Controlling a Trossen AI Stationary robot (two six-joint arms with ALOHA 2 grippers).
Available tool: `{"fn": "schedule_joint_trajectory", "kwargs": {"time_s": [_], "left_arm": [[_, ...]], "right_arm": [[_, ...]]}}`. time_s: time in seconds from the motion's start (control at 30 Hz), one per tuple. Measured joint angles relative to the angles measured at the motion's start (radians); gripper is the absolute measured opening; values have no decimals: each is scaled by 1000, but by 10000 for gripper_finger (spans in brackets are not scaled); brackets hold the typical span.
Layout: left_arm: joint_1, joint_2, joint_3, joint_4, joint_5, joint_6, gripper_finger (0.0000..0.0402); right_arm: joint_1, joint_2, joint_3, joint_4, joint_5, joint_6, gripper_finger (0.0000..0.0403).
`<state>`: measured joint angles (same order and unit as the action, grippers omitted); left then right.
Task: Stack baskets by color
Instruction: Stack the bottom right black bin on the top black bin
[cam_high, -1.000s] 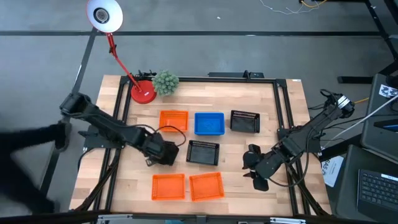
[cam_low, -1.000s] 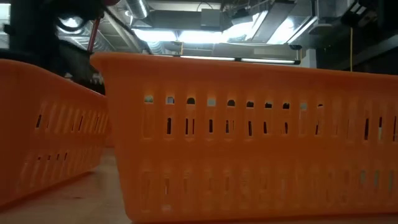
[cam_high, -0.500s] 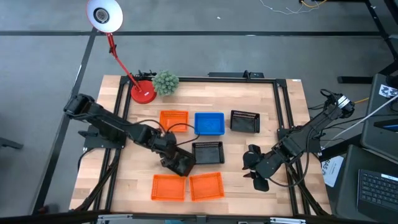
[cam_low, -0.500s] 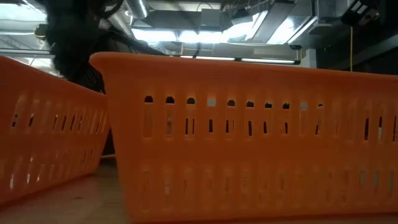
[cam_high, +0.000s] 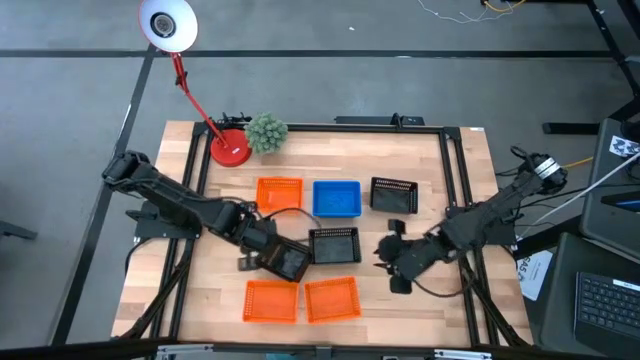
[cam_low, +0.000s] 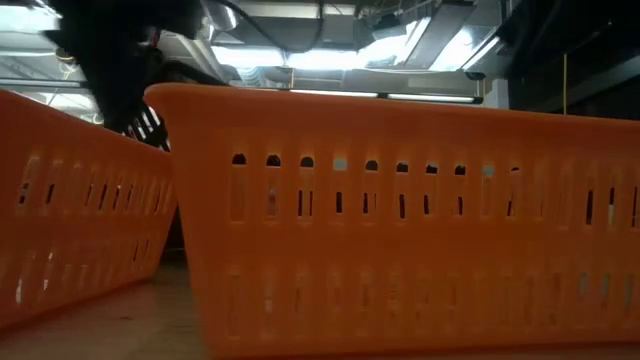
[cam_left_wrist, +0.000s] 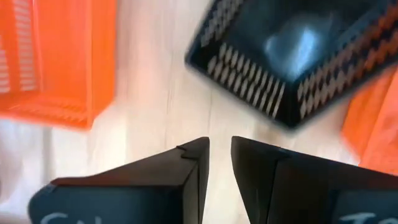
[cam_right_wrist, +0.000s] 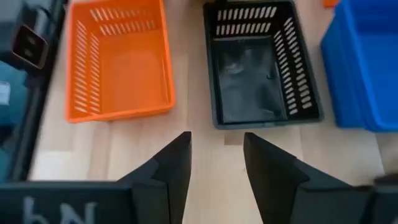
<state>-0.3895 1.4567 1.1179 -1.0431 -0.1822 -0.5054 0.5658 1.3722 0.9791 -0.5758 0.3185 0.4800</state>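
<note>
Three orange baskets lie apart on the table: one far, two at the near edge. A blue basket and a black basket stand in the far row. Another black basket sits mid-table. My left gripper hangs above the wood just left of a third, tilted black basket, pointing down, its fingers a narrow gap apart with nothing between them. My right gripper is open and hovers right of the mid-table basket, facing it.
A red lamp base and a fuzzy green ball plant stand at the far left corner. A dark frame rail runs along the table's edges. The low view is filled by the two near orange baskets.
My left gripper has risen, rolled about its own axis and gone toward the table's near right, ending beside the tilted black basket left of the middle one. My right gripper has moved toward the table's left, closer to the middle basket. Neither gripper's finger gap has changed.
</note>
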Motion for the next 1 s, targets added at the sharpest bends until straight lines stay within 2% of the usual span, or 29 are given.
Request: {"fn": "schedule_joint_trajectory", "kwargs": {"time_s": [0.1,0.2,0.33,0.5,0.67,1.0], "left_arm": [[-33,-6,0,-82,-2,-24,59],[-54,-6,0,-97,-54,-65,59],[-75,-6,0,-102,-93,-80,59],[-76,-6,-5,-111,-97,-100,59],[-76,-6,-5,-112,-119,-122,59],[-76,-6,-6,-116,-150,-117,59]], "right_arm": [[-60,58,0,25,-88,-119,147],[-109,106,0,70,-149,-227,147],[-156,160,8,123,-209,-289,147],[-186,273,117,109,-216,-320,147],[-197,421,252,-60,-216,-343,147],[-201,511,309,-66,-215,-294,147]]}}
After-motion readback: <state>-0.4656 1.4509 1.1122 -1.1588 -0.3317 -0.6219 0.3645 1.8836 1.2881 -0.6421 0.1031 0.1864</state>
